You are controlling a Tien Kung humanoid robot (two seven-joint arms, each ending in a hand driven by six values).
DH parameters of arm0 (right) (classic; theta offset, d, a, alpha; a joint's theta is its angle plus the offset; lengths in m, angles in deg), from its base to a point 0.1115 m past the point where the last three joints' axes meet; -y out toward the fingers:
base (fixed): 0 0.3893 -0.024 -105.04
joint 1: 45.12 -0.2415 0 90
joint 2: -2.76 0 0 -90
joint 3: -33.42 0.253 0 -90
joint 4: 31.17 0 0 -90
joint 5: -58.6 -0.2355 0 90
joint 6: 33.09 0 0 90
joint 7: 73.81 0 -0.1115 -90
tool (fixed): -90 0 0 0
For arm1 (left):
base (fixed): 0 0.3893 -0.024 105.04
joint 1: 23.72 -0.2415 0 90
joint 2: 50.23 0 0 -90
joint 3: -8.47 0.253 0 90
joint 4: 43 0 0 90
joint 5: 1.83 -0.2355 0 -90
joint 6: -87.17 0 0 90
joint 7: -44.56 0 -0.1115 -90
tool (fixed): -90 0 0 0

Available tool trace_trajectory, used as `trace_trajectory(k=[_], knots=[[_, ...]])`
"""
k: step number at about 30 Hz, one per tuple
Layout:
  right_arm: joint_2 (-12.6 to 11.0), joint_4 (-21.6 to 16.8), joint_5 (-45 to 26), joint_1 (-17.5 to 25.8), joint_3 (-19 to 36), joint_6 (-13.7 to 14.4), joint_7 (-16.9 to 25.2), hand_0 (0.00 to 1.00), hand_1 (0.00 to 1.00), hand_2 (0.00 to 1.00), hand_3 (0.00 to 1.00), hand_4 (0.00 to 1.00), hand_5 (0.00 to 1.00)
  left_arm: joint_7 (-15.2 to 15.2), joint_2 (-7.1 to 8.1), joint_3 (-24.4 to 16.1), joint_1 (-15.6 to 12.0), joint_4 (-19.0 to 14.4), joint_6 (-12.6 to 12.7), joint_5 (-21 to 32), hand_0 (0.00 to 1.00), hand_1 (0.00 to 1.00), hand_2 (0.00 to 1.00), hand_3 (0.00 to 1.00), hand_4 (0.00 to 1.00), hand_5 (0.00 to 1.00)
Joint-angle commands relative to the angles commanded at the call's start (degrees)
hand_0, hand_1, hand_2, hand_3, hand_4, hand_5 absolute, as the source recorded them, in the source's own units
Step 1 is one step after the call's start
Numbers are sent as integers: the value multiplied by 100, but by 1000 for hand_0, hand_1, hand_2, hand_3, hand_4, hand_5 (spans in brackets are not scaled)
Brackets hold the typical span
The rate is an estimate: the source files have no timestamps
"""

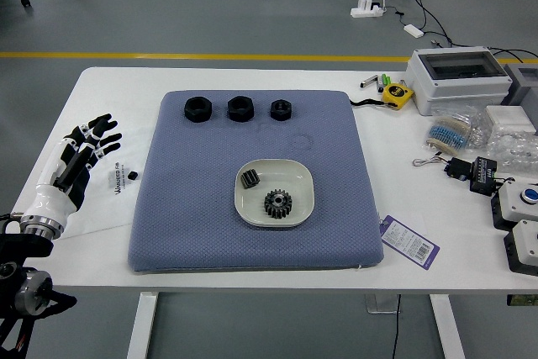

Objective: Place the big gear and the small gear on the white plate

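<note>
A white table [92,266] carries a flat blue-grey mat [193,174]; on its rounded white plate [290,174] sit a big black toothed gear [278,203] and a small black gear [250,178], apparently on its side. The black-and-white left hand [90,142], loosely open and empty, is beside the mat.

The left arm [34,292] is cut off by the left and bottom edges. The right edge crops the white table [403,166], the grey box [523,81] and the two button boxes, upper [513,205] and lower [526,243]. The big gear [278,203] and small gear [250,178] hide the patches of white plate [300,180] beneath them. The fine print on the purple-edged tag [409,241] is too small to read; the tiny black piece [132,176] is too small to identify.
</note>
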Motion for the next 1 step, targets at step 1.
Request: trace_trajectory(k=[1], knots=[[1,1,-5,2,-4,-1,2,648,654,731,577,840,677,-8,-8,5,12,-2,5,-2,756,739,803,781,934,675]])
